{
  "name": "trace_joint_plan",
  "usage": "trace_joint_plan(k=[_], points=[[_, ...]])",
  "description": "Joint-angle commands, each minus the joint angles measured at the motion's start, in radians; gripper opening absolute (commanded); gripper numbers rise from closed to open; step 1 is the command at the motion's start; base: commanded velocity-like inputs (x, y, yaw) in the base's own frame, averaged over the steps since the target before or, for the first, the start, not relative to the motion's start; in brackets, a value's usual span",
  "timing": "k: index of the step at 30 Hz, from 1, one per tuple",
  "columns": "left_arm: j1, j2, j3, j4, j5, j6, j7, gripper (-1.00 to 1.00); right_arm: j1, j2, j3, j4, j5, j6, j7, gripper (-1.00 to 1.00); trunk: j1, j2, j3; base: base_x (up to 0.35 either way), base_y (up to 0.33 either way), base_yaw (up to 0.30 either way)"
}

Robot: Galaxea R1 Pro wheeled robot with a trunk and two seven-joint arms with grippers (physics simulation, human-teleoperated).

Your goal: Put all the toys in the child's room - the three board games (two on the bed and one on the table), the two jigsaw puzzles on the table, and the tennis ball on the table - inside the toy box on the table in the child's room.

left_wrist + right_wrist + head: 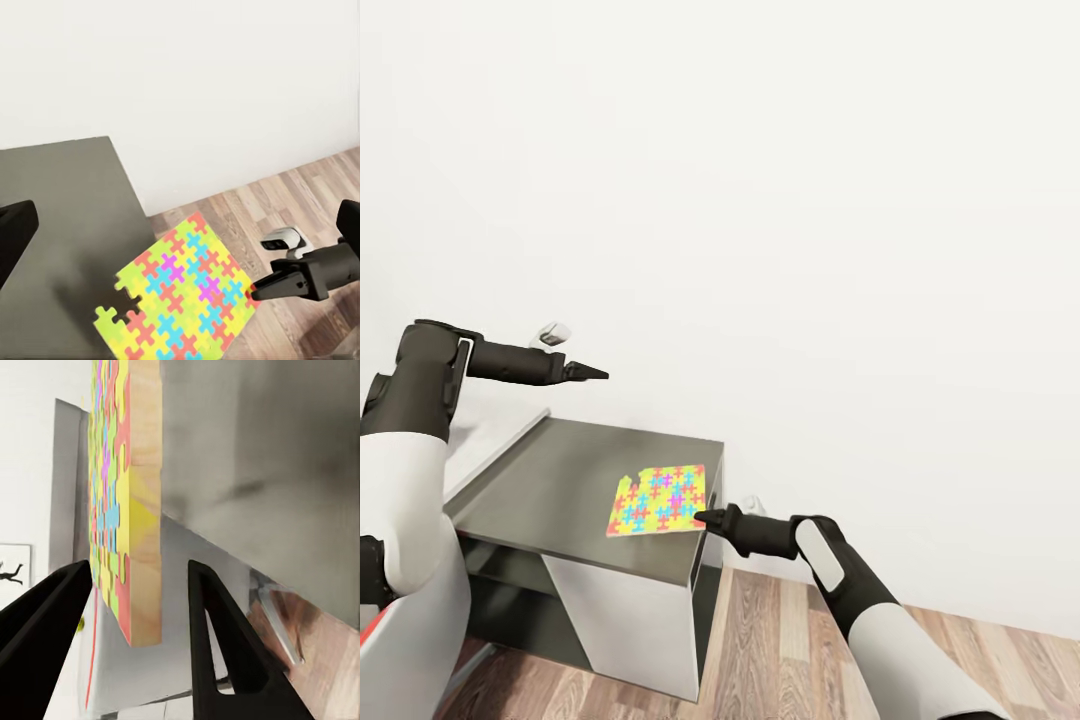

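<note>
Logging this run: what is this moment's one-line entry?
right end effector: gripping jigsaw puzzle edge | puzzle: held above dark side unit | left end effector: raised

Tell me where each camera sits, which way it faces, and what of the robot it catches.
Head: looks forward and down at the dark side unit, the puzzle, both arms.
Left wrist: on the raised left arm, looks down on the puzzle and the right gripper.
Right wrist: at the puzzle's edge, which its fingers grip.
All three share the puzzle.

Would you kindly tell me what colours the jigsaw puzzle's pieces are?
The jigsaw puzzle mixes yellow, green, red, blue and purple pieces; clearest in the left wrist view.
</note>
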Motion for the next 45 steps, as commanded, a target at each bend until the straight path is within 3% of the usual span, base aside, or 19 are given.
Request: trace_joint_plan(k=[1,29,38,45], points=[[-0.001,-0.001,0.001,-0.001,-0.011,0.01,-0.01,1.0,0.0,0.0,-0.005,0.0,0.004,0.003,0.016,-1.0,-0.004,0.007,0.002,-0.074,0.0,0.0],[-0.006,-0.001,0.001,-0.001,-0.012,0.012,-0.01,1.0,0.01,-0.001,-0.021,0.0,0.005,-0.002,0.043,-1.0,-0.111,0.203,0.09,-0.007,0.0,0.0],[-0.006,-0.002,0.001,-0.001,-0.012,0.012,-0.01,1.0,0.01,-0.013,-0.02,0.0,0.004,-0.074,0.046,-1.0,-0.146,0.266,0.118,0.0,0.0,0.0],[-0.007,-0.002,0.001,-0.001,-0.012,0.012,-0.01,1.0,0.01,-0.022,-0.019,0.0,0.004,-0.087,0.073,-1.0,-0.173,0.315,0.14,0.0,0.0,0.0]])
